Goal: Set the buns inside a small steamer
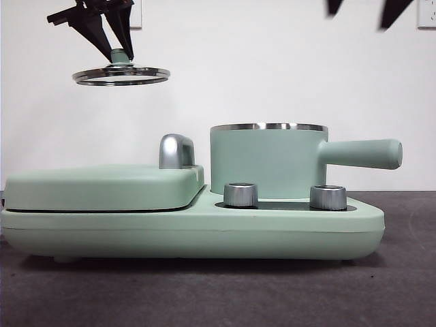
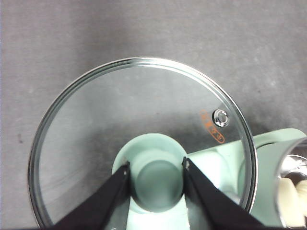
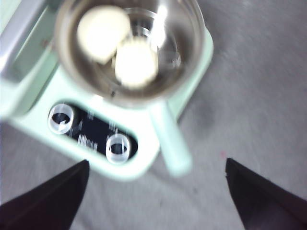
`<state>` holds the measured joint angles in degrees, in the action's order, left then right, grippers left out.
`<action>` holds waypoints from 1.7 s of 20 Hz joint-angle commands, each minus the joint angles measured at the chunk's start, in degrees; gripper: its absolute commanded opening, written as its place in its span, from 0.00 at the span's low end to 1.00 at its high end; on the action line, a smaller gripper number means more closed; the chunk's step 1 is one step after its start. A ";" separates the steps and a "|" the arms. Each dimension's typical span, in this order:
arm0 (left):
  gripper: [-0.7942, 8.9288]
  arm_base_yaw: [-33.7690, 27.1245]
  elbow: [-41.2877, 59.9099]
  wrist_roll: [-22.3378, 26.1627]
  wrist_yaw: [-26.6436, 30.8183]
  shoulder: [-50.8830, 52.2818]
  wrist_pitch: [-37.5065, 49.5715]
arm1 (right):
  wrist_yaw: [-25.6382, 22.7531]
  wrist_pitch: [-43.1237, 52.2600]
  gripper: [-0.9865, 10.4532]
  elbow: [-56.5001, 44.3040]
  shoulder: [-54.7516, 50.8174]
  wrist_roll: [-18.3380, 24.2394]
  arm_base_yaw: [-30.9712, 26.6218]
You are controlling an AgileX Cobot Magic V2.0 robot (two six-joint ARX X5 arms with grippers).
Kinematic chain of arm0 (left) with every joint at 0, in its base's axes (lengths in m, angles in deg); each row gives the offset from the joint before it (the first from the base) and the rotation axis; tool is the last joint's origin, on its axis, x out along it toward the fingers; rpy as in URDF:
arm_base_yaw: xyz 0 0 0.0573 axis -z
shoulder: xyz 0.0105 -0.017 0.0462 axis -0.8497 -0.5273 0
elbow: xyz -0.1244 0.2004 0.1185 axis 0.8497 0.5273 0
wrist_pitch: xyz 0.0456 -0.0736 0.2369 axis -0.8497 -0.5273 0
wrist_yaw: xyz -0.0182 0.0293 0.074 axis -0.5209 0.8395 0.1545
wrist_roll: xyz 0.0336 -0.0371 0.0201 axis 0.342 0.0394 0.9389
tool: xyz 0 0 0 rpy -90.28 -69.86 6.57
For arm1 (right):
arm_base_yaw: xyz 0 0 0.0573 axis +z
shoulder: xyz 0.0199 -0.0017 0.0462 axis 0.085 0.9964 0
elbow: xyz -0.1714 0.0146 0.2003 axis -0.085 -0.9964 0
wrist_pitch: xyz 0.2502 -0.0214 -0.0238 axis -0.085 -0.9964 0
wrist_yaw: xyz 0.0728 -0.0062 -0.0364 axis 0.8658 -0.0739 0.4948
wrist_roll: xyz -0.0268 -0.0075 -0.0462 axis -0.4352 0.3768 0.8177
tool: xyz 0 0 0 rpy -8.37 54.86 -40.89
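Round glass lid point(image 2: 144, 139) in left pincer point(image 2: 157, 168)

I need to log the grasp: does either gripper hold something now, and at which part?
The left gripper holds the glass lid by its green knob, lifted above the appliance. The right gripper is open and holds nothing.

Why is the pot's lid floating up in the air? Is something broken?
Nothing is broken. The left claw holds the glass lid by its green knob, high above the griddle side, so the small steamer stands open. Both buns lie inside it. The right claw is open, above the pot. Nothing is spilled.
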<state>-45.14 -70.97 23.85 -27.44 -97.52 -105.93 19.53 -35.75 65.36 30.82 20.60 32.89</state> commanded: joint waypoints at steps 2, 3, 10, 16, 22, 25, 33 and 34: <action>0.10 2.51 -2.45 -1.09 -0.85 -0.50 -0.22 | -0.22 -4.46 0.55 -6.71 -13.53 -1.09 0.31; 0.10 3.26 -2.45 -1.25 -1.42 -0.50 -0.28 | -0.22 -4.39 0.55 -8.63 -17.64 -1.25 0.31; 0.10 10.67 -2.43 -1.46 -1.88 -0.50 -0.63 | 5.57 8.57 0.55 -23.65 -46.90 -3.80 0.31; 0.10 18.95 -1.07 0.13 -1.88 -0.52 0.24 | 9.84 9.55 0.55 -32.63 -63.23 -7.21 0.28; 0.10 25.31 2.56 3.85 -1.88 -0.68 3.28 | 9.86 9.66 0.55 -33.40 -65.59 -6.36 0.28; 0.10 27.45 4.90 5.40 -1.55 -0.74 4.96 | 9.88 10.91 0.55 -33.40 -65.61 -6.38 0.28; 0.10 28.52 5.18 5.90 0.13 -4.72 6.75 | 9.86 10.82 0.55 -33.40 -65.61 -6.38 0.28; 0.10 28.37 5.18 5.92 0.81 -5.01 6.73 | 9.88 10.82 0.55 -33.40 -65.61 -6.40 0.28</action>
<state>-16.97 -63.99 29.10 -26.81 -101.54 -100.10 29.21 -25.50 31.46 -34.90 14.41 32.89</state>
